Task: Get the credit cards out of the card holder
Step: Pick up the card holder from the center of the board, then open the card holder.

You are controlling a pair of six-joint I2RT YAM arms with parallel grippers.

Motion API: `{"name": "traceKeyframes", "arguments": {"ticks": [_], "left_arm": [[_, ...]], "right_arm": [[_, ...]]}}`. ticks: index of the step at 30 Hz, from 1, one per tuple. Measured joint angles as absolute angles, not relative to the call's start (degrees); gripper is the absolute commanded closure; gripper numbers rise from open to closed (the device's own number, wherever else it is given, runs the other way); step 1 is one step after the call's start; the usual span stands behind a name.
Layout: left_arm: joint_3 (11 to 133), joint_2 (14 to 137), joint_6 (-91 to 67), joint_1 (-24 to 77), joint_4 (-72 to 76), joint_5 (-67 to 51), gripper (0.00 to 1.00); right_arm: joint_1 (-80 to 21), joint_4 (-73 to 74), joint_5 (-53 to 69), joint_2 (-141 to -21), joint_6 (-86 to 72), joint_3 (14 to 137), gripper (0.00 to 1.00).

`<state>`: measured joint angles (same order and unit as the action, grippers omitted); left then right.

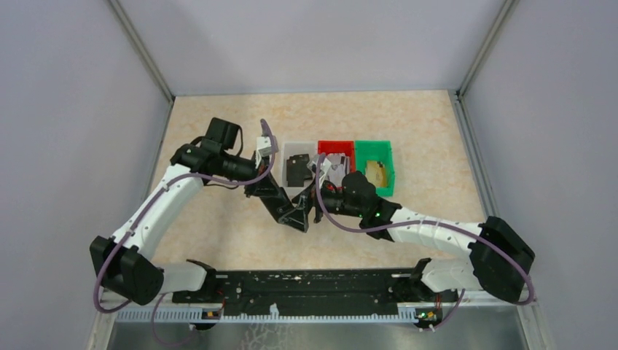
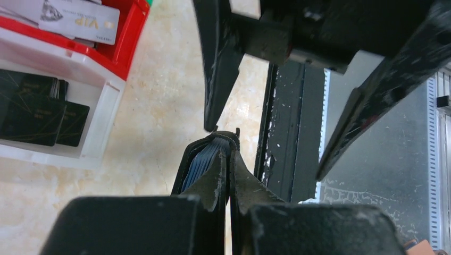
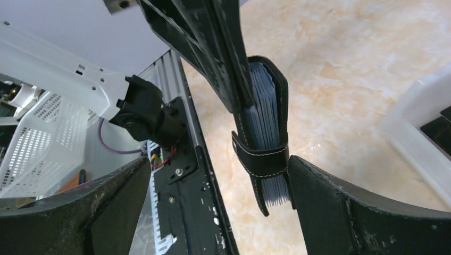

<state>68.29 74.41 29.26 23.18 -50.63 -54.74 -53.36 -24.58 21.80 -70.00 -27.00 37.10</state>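
The black card holder (image 3: 264, 159) hangs above the table, its snap strap closed round the grey-blue slots (image 2: 205, 158). My left gripper (image 2: 230, 154) is shut on one cover of it; its fingers (image 3: 213, 58) show from above in the right wrist view. My right gripper (image 3: 219, 159) is open round the holder's lower end, and its right finger (image 3: 340, 212) touches the holder's edge. In the top view both grippers meet at the holder (image 1: 309, 216). A white VIP card (image 2: 80, 18) lies in the red bin and dark cards (image 2: 32, 109) in the white bin.
Three bins stand in a row just behind the grippers: white (image 1: 286, 149), red (image 1: 335, 145) and green (image 1: 392, 169), the green one holding a tan card (image 1: 377, 172). The black base rail (image 1: 313, 288) runs along the near edge.
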Motion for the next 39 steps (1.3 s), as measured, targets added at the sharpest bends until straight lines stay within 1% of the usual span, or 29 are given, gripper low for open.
{"name": "traceKeyframes", "arguments": {"ticks": [5, 9, 11, 13, 14, 16, 17, 18, 19, 20, 21, 22, 23, 24, 28, 32, 35, 39], "left_arm": [[71.92, 72.23, 28.18, 23.4, -52.75, -56.45, 1.0], [73.56, 70.37, 26.76, 23.49, -53.36, -58.19, 1.0], [74.24, 69.82, 26.41, 23.49, -54.17, -58.81, 1.0], [74.61, 69.56, 26.13, 23.49, -54.57, -59.31, 1.0], [74.74, 69.52, 25.93, 23.49, -54.7, -59.53, 1.0], [74.91, 69.45, 25.32, 23.49, -54.83, -59.96, 1.0], [74.98, 69.45, 24.97, 23.49, -54.83, -60.1, 1.0], [74.98, 69.45, 24.56, 23.49, -54.78, -60.1, 1.0], [74.98, 69.45, 23.9, 23.49, -54.68, -60.05, 0.94], [75.05, 69.45, 23.44, 23.46, -53.82, -59.51, 0.82], [75.16, 69.47, 22.76, 23.38, -53.43, -59.24, 0.61], [75.2, 69.43, 21.8, 23.24, -53.04, -58.83, 0.32], [75.24, 69.36, 21.04, 23.31, -52.42, -58.81, 0.07], [75.35, 69.36, 19.81, 23.46, -51.81, -58.61, 0.02], [76.64, 69.36, 13.52, 23.46, -49.52, -55.0, 0.01], [77.56, 68.95, 9.76, 21.61, -46.44, -52.47, 0.01], [77.56, 68.14, 5.87, 17.82, -44.42, -53.06, 0.01], [76.2, 66.5, 0.54, 12.25, -41.32, -56.82, 0.01]], "right_arm": [[-54.26, -27.24, 21.96, -72.47, -26.96, 37.12, 0.01], [-54.26, -27.18, 19.62, -73.12, -26.52, 37.15, 0.02], [-54.26, -26.7, 18.31, -73.17, -26.13, 37.15, 0.05], [-54.26, -26.92, 17.74, -73.17, -26.13, 37.12, 0.15], [-54.28, -27.24, 17.74, -73.14, -26.15, 37.12, 0.23], [-54.26, -27.83, 18.5, -73.14, -26.68, 37.17, 0.46], [-54.28, -27.88, 19.16, -73.14, -26.83, 37.3, 0.61], [-54.3, -27.73, 20.49, -73.28, -27.66, 37.65, 0.73], [-54.39, -27.75, 21.43, -73.56, -28.01, 38.24, 0.83], [-54.57, -27.44, 22.79, -73.89, -28.25, 38.92, 0.9], [-54.76, -27.35, 23.92, -74.3, -29.1, 39.59, 0.97], [-55.02, -27.42, 24.69, -74.41, -29.8, 39.86, 1.0], [-55.05, -27.55, 25.02, -74.41, -30.13, 39.86, 1.0], [-55.07, -27.55, 25.17, -74.35, -30.83, 39.86, 1.0], [-55.07, -27.22, 24.36, -73.28, -31.18, 39.66, 1.0], [-54.94, -26.06, 23.35, -68.69, -31.05, 38.87, 1.0], [-54.46, -26.11, 22.5, -64.99, -31.05, 38.87, 1.0], [-53.28, -26.06, 22.13, -61.98, -31.27, 38.87, 1.0]]}}
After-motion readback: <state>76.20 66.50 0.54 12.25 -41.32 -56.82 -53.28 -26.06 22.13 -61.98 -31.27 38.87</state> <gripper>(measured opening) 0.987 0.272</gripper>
